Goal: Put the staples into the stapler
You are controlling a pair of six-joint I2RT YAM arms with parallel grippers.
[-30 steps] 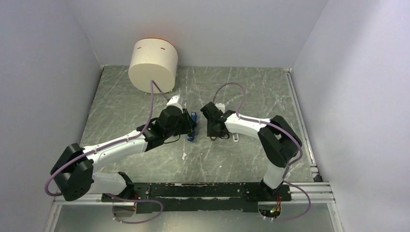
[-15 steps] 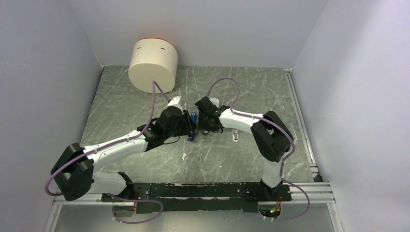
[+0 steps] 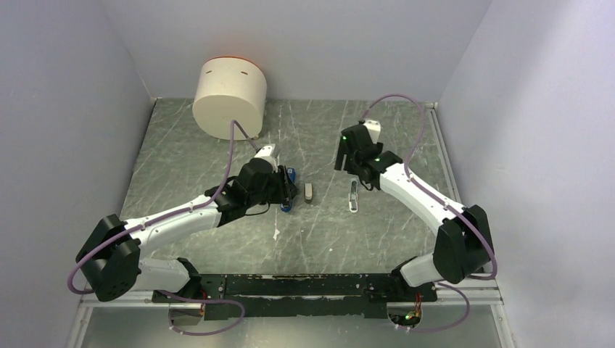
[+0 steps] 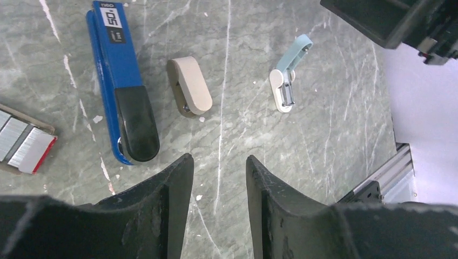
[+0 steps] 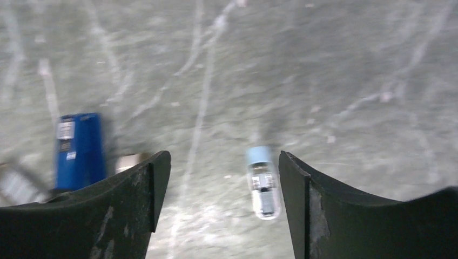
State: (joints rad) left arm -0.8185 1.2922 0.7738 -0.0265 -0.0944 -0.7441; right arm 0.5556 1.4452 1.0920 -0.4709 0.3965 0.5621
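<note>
The blue stapler (image 4: 114, 65) with its black top arm lies flat on the table, also seen from above (image 3: 291, 175) and blurred in the right wrist view (image 5: 80, 151). The staples (image 4: 24, 144), silvery blocks in a red-edged box, lie just left of it. My left gripper (image 4: 219, 167) hovers over bare table beside the stapler's black end (image 3: 284, 190), open with nothing between its fingers. My right gripper (image 3: 348, 163) hangs raised toward the back right, open and empty (image 5: 223, 162).
A tan oblong piece (image 3: 309, 192) lies just right of the stapler (image 4: 190, 91). A pale-blue piece (image 3: 353, 196) lies further right (image 4: 286, 86), below the right gripper (image 5: 263, 181). A large cream cylinder (image 3: 229, 98) stands at the back left.
The right arm pulled away from the stapler toward the back right while its jaws widened. The tan piece now shows on the table where it was. The left jaws opened a little.
</note>
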